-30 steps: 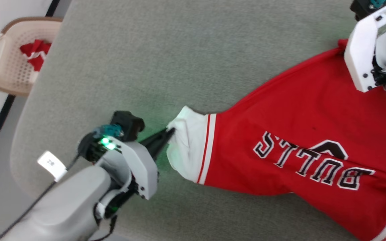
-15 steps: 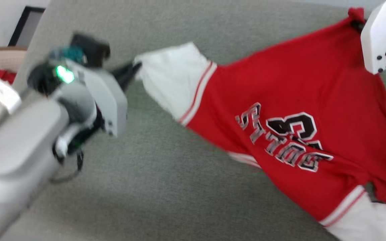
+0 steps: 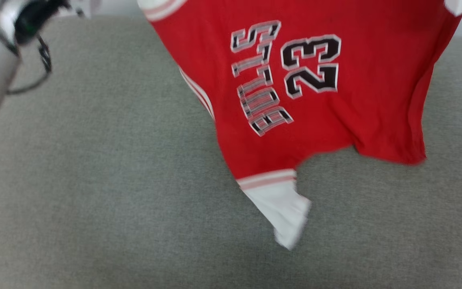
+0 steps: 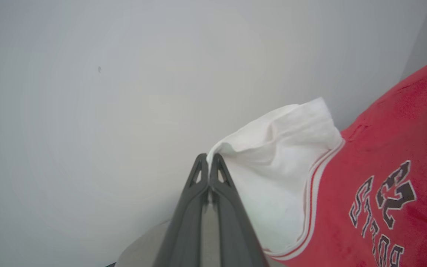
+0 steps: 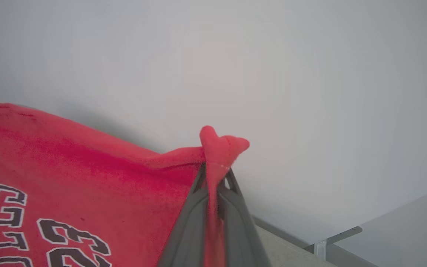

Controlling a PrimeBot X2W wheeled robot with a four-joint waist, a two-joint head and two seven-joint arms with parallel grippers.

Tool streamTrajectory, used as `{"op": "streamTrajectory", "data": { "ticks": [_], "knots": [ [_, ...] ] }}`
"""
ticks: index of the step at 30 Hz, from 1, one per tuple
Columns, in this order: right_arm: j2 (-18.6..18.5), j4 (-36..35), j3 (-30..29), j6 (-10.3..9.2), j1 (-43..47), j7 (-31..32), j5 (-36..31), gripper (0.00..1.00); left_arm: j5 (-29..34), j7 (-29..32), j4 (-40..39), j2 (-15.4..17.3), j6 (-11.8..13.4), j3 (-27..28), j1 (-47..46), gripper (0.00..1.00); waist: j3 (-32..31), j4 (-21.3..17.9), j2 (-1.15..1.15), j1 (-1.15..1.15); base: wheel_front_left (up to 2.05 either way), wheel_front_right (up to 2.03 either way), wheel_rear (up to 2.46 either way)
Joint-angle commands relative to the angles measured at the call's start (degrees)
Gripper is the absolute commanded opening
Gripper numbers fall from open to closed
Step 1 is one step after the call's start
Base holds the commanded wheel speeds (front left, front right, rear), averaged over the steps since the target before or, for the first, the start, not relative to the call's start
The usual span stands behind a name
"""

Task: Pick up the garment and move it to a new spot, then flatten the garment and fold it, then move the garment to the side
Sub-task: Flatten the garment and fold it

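Red garment [image 3: 375, 100], hung above desk [image 3: 94, 192] for relocation: left gripper [image 4: 209, 162] pinched tight on white sleeve [image 4: 272, 155], right gripper [image 5: 216, 171] pinched tight on red corner [image 5: 222, 142], spreading it wide.

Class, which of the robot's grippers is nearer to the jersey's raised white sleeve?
Left. The left gripper has its jaws shut on the raised white sleeve at its edge; the right gripper pinches a red corner of the jersey, beyond the lettering.

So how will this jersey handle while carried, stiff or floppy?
Probably floppy: the garment hangs in folds from two pinched points, one white sleeve dangling. Likely light: fingertip pinches by the left gripper and right gripper carry it.
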Motion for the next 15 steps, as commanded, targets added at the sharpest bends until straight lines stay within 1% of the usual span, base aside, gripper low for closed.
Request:
{"op": "streamTrajectory", "data": {
  "ticks": [1, 7, 11, 15],
  "knots": [
    [0.6, 0.8, -1.0, -0.11, -1.1, -0.8, -0.5, 0.0, 1.1, -0.6, 2.1, -0.3, -0.4, 0.0, -2.1, 0.0, -0.9, -1.2, 0.0, 0.0, 0.0, 0.0, 0.0],
    [3.5, 5.0, -4.0, -0.11, -5.3, -4.6, -3.1, 0.0, 3.0, -4.0, 11.4, -3.4, -1.1, 0.5, -10.1, 0.0, -0.2, -2.6, 0.0, 0.0, 0.0, 0.0, 0.0],
    [5.4, 8.5, -5.1, -0.11, -8.7, -8.5, -5.5, 0.0, 3.9, -7.1, 17.1, -5.4, -1.4, 1.0, -14.8, 0.0, 2.0, -3.7, 0.0, 0.0, 0.0, 0.0, 0.0],
    [7.1, 12.3, -6.2, -0.11, -13.4, -14.6, -8.5, 0.0, 6.2, -13.2, 21.2, -7.1, -0.7, 1.2, -20.3, 0.0, 6.4, -4.5, 0.0, 0.0, 0.0, 0.0, 0.0]
  ]
}}
